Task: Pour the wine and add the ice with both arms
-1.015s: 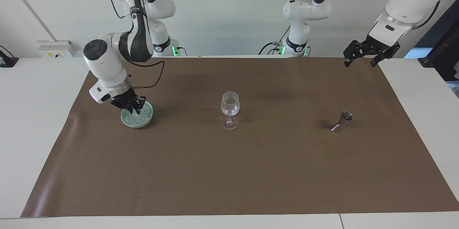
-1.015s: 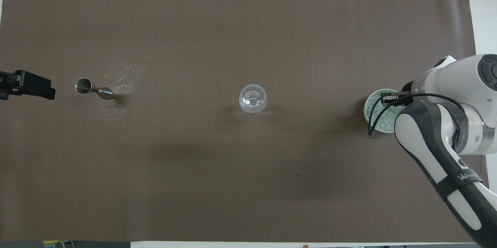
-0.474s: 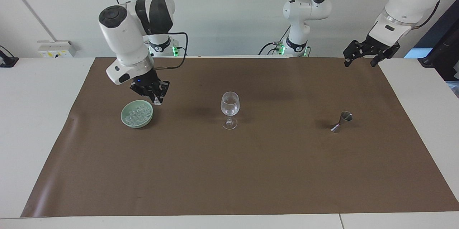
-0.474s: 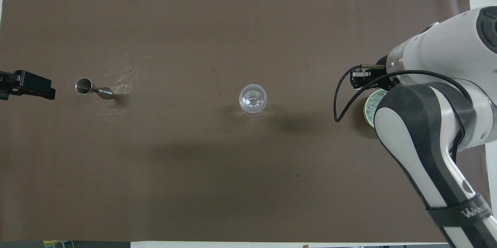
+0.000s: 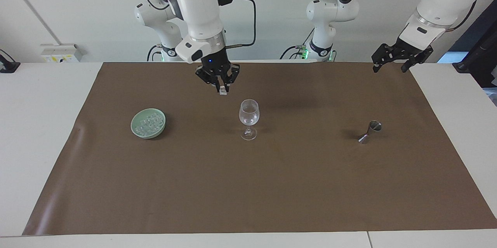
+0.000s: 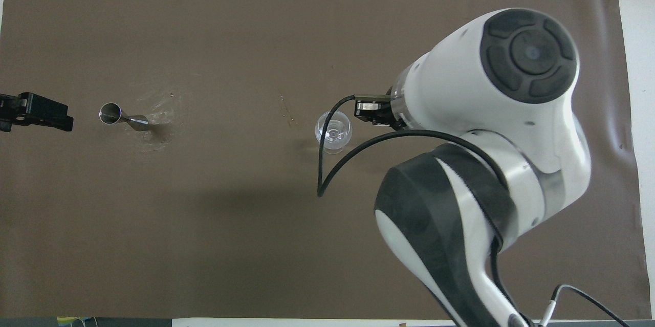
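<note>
**Ice lump in the air, short of the glass**

My right gripper (image 5: 222, 87) is pressed together on a single ice lump (image 5: 223, 92), a small pale piece showing at its fingertips. In the facing view it hangs at about eleven o'clock from the wine glass (image 5: 249, 117), above the rim and not yet over the mouth. In the overhead view it sits at roughly two o'clock off the rim, just beside it.

The glass stands upright in the middle of the brown mat (image 5: 271, 186). The rest of the ice (image 5: 149, 121) lies in the pale green bowl (image 5: 134, 128), well apart from the glass toward the right arm's end of the table.

I judge this to be the ice-adding step, in the carry from bowl to glass. The next move calls for a short sideways shift to centre the lump over the bowl of the glass, a small descent, then a release low enough that the lump does not bounce out or knock the stem.

My left gripper (image 5: 389, 66) waits with its fingers spread, raised at the middle of the mat's edge at the left arm's end. The metal jigger (image 5: 371, 131) lies tilted on the mat at about three o'clock from it in the overhead view.
</note>
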`<state>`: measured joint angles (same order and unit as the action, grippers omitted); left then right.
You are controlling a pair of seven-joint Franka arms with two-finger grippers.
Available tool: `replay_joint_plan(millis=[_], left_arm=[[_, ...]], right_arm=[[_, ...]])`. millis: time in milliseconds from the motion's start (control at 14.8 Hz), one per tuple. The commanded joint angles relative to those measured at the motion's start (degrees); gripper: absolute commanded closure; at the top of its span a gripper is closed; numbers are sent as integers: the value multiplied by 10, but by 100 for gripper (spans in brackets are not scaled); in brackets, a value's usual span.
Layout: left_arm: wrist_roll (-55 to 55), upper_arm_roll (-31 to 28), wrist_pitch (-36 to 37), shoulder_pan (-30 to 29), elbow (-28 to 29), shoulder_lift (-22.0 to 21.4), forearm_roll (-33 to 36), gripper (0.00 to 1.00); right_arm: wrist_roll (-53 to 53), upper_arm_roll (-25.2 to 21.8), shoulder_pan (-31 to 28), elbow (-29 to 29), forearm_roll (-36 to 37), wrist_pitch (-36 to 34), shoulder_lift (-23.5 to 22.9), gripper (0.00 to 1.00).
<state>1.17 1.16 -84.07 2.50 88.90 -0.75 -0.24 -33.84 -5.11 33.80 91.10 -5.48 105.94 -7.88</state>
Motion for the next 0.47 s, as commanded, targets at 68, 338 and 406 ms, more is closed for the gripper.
replay_joint_plan(millis=[68,338,406], left_arm=[[2,-1,-4,-1,13,-11,-1,0],[2,-1,-5,-1,13,-11,-1,0],[2,-1,-4,-1,13,-11,-1,0]], right_arm=[[-28,-2,32,-18,0,23,-39,91],[-38,-2,57,-6,1,61,-52,91],[-38,-2,56,-7,1,63,-53,91]])
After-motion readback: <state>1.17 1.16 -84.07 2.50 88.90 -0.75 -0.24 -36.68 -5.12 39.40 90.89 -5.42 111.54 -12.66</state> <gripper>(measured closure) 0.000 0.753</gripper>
